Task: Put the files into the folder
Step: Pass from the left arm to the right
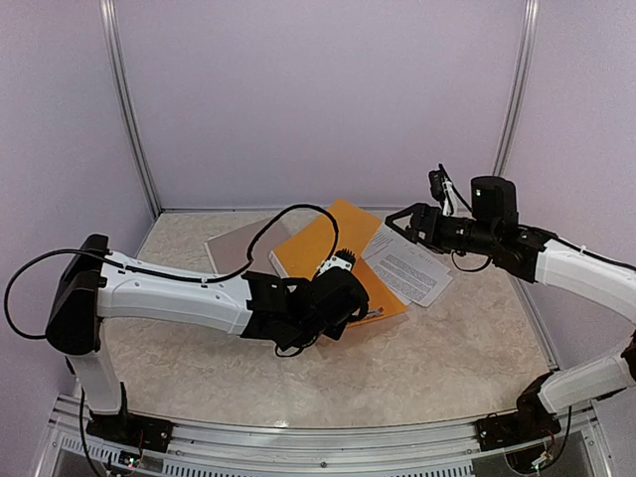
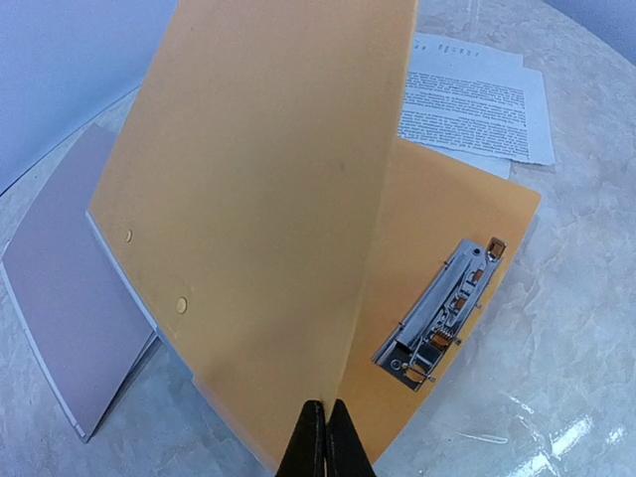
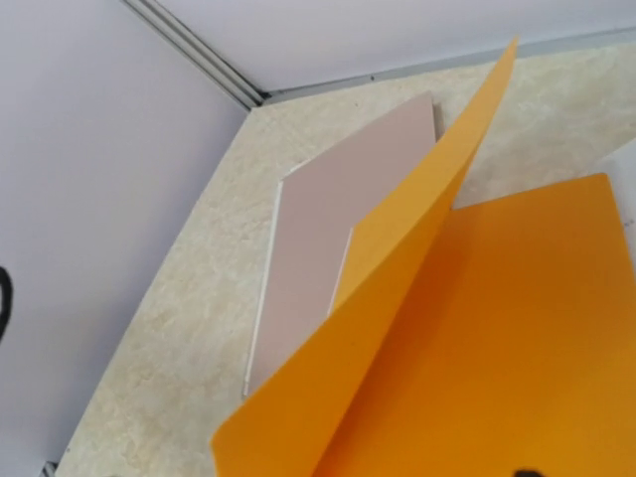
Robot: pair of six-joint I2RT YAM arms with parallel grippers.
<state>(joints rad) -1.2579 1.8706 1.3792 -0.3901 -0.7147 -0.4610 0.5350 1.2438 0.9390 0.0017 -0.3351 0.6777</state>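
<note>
Left wrist: left fingers (image 2: pixel 314 449) pinch folder (image 2: pixel 248 199) cover upright; files (image 2: pixel 477 104) beside.

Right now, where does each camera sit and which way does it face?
Top external: above and behind, looking down on the table; left arm and right arm show.
Left wrist: facing the orange folder; left gripper pinches its raised cover.
Right wrist: looks across the folder toward the left wall; its fingers hardly show.
Shared: both wrist views show the folder and grey board.
</note>
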